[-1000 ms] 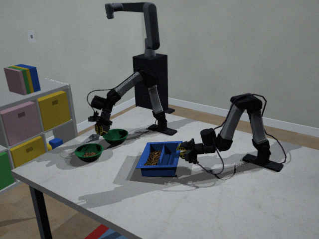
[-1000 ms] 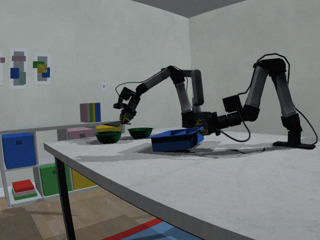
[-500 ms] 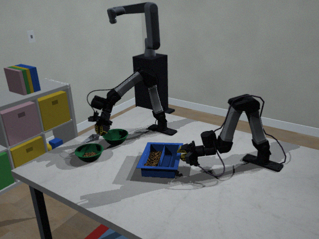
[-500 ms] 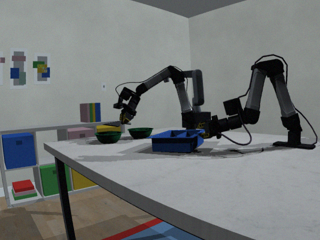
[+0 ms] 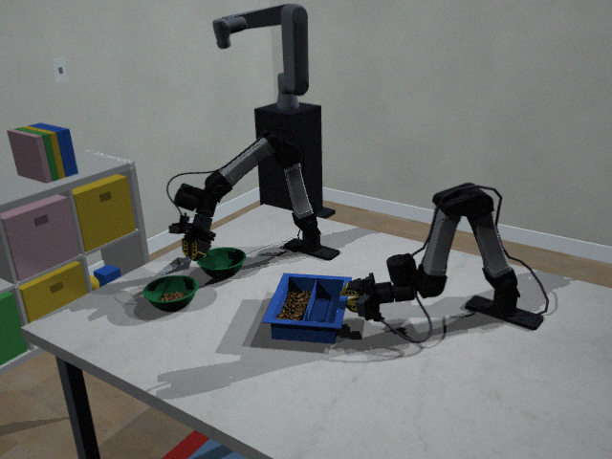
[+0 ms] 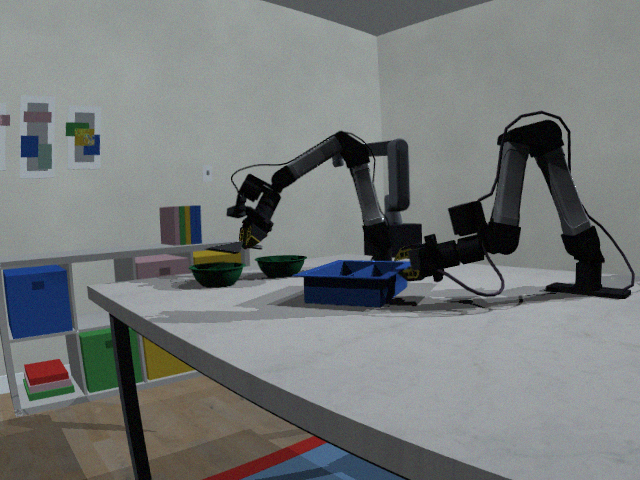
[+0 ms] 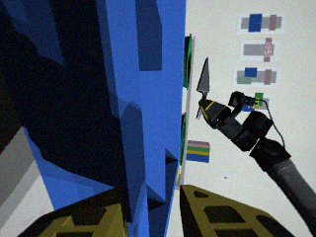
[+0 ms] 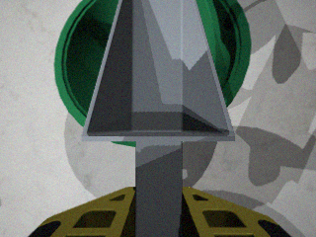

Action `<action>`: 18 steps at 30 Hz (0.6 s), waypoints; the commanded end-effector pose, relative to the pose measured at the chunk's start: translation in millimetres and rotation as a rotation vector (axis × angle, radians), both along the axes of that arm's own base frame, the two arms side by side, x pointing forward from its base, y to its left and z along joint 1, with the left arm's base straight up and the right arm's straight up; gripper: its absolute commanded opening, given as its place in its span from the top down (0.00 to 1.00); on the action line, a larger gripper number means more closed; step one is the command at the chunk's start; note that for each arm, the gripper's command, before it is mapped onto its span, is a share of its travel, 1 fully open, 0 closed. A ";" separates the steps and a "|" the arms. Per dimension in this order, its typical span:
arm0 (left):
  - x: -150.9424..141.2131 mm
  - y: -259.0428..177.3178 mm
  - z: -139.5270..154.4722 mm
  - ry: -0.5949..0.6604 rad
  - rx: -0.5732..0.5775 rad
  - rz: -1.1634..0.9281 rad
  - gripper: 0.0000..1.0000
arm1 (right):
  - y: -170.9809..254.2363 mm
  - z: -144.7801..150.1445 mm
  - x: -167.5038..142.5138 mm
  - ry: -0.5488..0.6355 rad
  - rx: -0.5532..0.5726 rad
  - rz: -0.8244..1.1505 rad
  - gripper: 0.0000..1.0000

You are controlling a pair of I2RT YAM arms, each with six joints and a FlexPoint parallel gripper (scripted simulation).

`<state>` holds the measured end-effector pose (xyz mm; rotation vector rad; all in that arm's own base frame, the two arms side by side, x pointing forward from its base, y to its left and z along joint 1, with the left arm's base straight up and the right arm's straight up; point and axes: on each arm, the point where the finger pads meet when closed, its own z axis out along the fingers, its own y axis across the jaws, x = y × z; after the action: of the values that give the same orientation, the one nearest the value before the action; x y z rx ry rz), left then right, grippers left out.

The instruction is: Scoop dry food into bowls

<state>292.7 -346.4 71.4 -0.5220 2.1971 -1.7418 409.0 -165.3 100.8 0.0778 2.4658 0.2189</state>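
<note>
Two tools are sharing the work: the right tool (image 5: pixel 195 251) (image 6: pixel 249 238) (image 7: pixel 199 100) (image 8: pixel 158 196) is gripping the scoop (image 5: pixel 175 267) (image 6: pixel 224 248) (image 7: pixel 204 79) (image 8: pixel 158 116) by its handle, leaving its pan unobstructed; the left tool (image 5: pixel 350 295) (image 6: pixel 407 263) (image 7: pixel 155 194) is standing partly open at the rim, probably releasing the box (image 5: pixel 302 333) (image 6: pixel 341 291) (image 7: pixel 170 25) on the bench (image 5: pixel 395 380) (image 6: pixel 361 361) (image 7: pixel 30 207) (image 8: pixel 25 148).

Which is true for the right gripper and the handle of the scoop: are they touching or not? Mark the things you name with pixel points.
Touching: the right wrist view shows the fingers of the right gripper (image 8: pixel 159 209) pressed against both sides of the handle (image 8: pixel 159 173).
</note>
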 end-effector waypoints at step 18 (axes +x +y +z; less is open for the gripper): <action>-3.3 5.1 -23.0 0.035 0.027 0.020 0.72 | 0.8 20.8 8.0 -0.069 -0.018 0.007 1.00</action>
<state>292.5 -345.0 65.6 -0.5303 2.1809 -1.7402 409.0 -165.3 100.8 0.0778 2.4658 0.2189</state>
